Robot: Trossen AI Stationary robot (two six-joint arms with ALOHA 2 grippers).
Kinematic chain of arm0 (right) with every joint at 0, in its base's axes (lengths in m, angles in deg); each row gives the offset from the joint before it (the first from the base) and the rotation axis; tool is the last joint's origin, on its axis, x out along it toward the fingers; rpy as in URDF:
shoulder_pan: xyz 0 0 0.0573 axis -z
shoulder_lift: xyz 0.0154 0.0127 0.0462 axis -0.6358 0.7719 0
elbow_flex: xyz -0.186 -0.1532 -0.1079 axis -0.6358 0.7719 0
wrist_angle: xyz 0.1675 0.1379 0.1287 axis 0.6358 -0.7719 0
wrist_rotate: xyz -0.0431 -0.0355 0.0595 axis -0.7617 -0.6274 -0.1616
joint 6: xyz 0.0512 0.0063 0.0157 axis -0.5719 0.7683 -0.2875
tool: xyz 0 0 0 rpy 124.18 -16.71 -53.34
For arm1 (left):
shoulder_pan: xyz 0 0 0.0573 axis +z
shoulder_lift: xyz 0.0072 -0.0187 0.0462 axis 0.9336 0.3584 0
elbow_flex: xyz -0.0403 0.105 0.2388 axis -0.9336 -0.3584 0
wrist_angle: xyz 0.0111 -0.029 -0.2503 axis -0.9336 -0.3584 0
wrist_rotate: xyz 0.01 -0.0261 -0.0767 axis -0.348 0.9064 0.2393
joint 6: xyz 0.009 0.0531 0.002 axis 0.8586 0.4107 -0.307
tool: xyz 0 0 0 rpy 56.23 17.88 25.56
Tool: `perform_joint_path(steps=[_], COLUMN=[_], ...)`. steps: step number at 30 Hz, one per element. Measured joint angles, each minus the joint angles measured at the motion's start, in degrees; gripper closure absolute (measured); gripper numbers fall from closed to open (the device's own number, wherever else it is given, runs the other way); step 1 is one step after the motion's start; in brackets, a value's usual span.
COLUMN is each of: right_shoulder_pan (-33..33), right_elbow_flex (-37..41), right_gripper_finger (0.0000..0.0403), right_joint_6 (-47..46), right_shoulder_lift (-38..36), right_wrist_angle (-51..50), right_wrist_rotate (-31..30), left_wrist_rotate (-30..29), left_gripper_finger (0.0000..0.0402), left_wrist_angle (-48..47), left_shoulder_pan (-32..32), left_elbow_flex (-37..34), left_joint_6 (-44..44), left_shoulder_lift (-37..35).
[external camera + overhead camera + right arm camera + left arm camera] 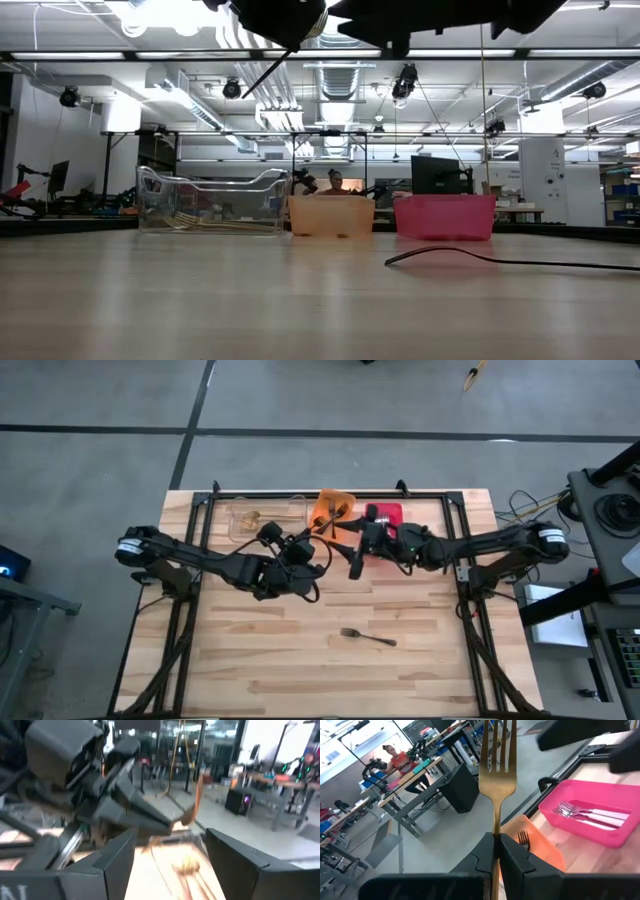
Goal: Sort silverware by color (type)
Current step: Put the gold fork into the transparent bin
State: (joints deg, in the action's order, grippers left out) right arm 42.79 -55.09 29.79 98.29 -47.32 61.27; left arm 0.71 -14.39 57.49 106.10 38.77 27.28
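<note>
left gripper (496, 851) pinches a gold fork (497, 775) above the orange bin (334, 512), right gripper (170, 865) open nearby, pale-handled silverware (592, 815) already in red bin (555, 809), black fork (366, 636) left on table (420, 660).

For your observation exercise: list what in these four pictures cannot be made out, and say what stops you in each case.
- Clear bin contents: too small in the high view, hazy through its wall in the low view.
- Gold fork: tine tips cut off by the left wrist picture's edge, handle hidden between the left gripper's fingers.
- Right gripper: the right wrist view ahead of it is motion-blurred.
- Black fork on the table: the low view shows only a thin dark line.
</note>
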Motion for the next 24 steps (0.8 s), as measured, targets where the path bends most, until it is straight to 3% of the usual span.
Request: perform_joint_path(steps=[10,24], right_shoulder_pan=[0.5,0.7], right_elbow_flex=[0.0,0.0], right_gripper_finger=[0.0175,0.0200], right_joint_6=[0.3,-1.0], right_shoulder_lift=[7.0,7.8], right_wrist_angle=[13.8,15.0], right_wrist_rotate=[-0.2,-0.3], left_wrist_rotate=[3.0,6.4], left_gripper_finger=[0.0401,0.0401], left_wrist_angle=[0.4,4.2], left_shoulder_pan=[-0.1,-0.3], left_elbow_flex=[-0.1,-0.1], left_joint_6=[-0.1,0.1], left_shoulder_lift=[0.4,1.7])
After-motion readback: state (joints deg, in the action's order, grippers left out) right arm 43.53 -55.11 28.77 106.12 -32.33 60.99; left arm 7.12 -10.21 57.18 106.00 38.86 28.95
